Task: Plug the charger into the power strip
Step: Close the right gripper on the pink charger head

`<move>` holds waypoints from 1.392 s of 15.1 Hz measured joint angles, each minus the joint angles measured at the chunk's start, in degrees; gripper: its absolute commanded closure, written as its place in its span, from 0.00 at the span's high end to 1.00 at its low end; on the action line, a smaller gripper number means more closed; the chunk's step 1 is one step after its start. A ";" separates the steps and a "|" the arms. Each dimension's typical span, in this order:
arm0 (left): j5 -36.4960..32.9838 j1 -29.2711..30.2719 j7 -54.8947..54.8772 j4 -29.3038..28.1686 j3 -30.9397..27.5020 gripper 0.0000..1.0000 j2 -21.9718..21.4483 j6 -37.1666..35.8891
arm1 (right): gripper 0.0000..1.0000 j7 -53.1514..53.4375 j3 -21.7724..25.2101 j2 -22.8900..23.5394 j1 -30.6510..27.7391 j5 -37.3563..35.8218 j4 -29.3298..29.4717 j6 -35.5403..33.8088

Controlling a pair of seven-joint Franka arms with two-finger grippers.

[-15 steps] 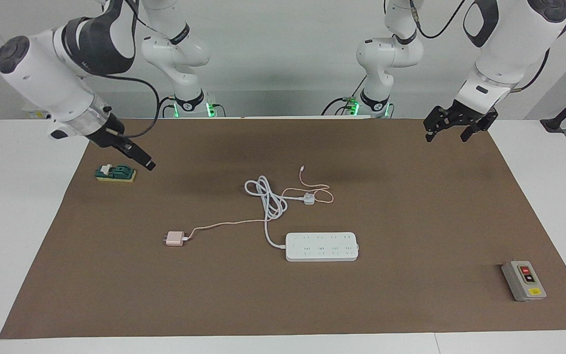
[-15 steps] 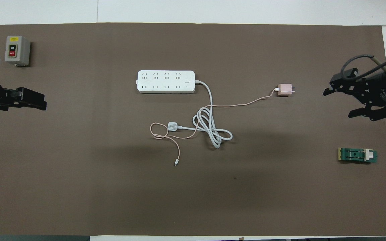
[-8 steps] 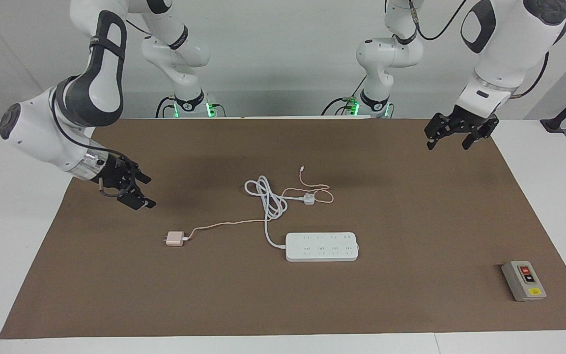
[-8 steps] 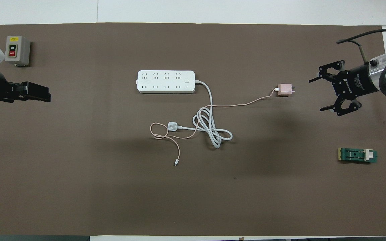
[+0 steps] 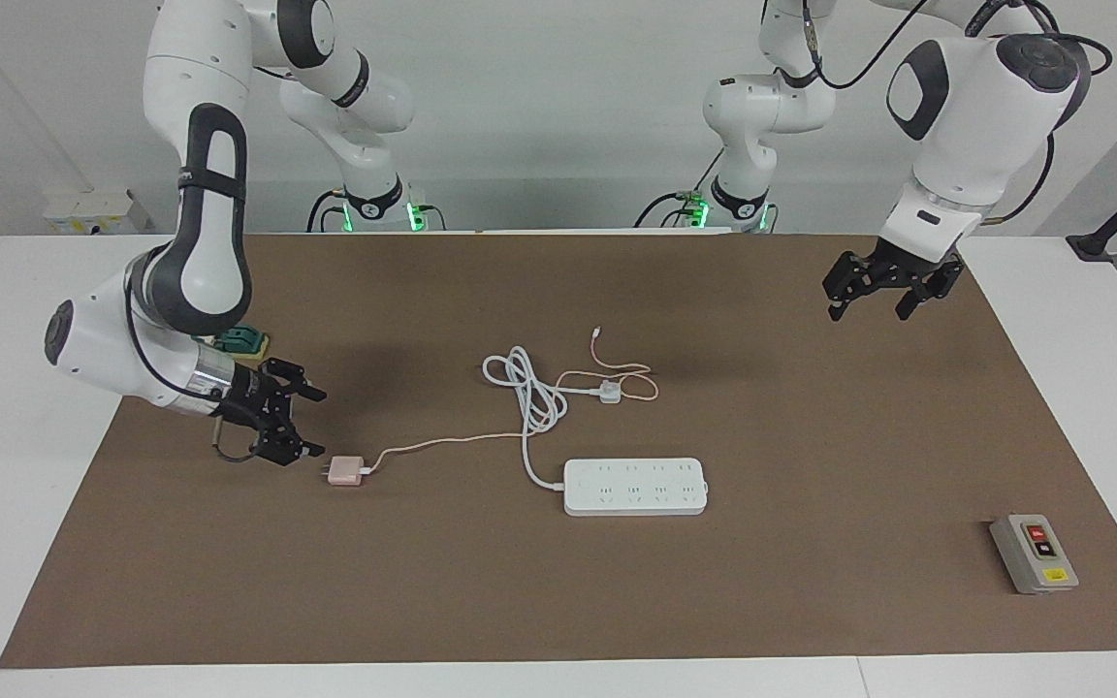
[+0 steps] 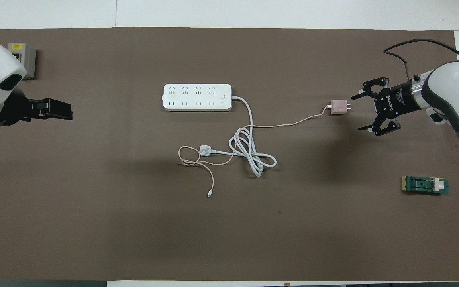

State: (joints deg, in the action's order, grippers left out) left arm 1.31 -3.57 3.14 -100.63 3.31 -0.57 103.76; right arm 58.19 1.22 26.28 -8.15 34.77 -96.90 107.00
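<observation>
The pale pink charger (image 5: 345, 471) lies on the brown mat, its thin pink cable (image 5: 442, 443) trailing toward the middle of the table. It also shows in the overhead view (image 6: 338, 107). My right gripper (image 5: 311, 424) is open and low over the mat, just beside the charger toward the right arm's end, not touching it; it shows in the overhead view too (image 6: 357, 113). The white power strip (image 5: 636, 486) lies flat in the middle, sockets up, also in the overhead view (image 6: 197, 97). My left gripper (image 5: 869, 291) is open and empty, high over the mat at the left arm's end.
The strip's thick white cord (image 6: 251, 153) lies coiled nearer to the robots than the strip, ending in a white plug (image 6: 205, 150). A grey button box (image 5: 1034, 553) stands toward the left arm's end. A green block (image 6: 425, 185) lies near the right arm.
My right gripper has come down and moved away from the green block to just beside the charger. My left gripper has drifted a little toward the middle. Charger and strip have not moved.
</observation>
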 measured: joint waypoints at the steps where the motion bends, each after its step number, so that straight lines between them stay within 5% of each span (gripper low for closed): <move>1: 0.00 0.00 0.00 -0.09 0.01 1.00 -0.03 0.00 | 1.00 0.01 0.00 0.82 0.01 0.61 0.28 0.04; 8: 0.03 -0.41 0.08 -0.57 0.15 1.00 -0.14 -0.76 | 1.00 -0.07 -0.76 4.27 1.02 1.85 1.93 6.76; 18: 5.70 -2.12 -0.51 -0.72 0.59 1.00 0.66 -4.53 | 1.00 -5.70 -0.60 8.03 -0.08 6.65 2.07 7.11; 21: 7.10 -2.04 -2.42 -0.35 0.32 1.00 1.73 -4.80 | 0.84 -5.70 -0.63 8.19 0.31 6.97 2.07 7.72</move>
State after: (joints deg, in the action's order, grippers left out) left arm 8.41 -5.61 0.72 -100.98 3.63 1.16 98.96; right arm 52.49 0.59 34.48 -7.84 41.74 -94.83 114.72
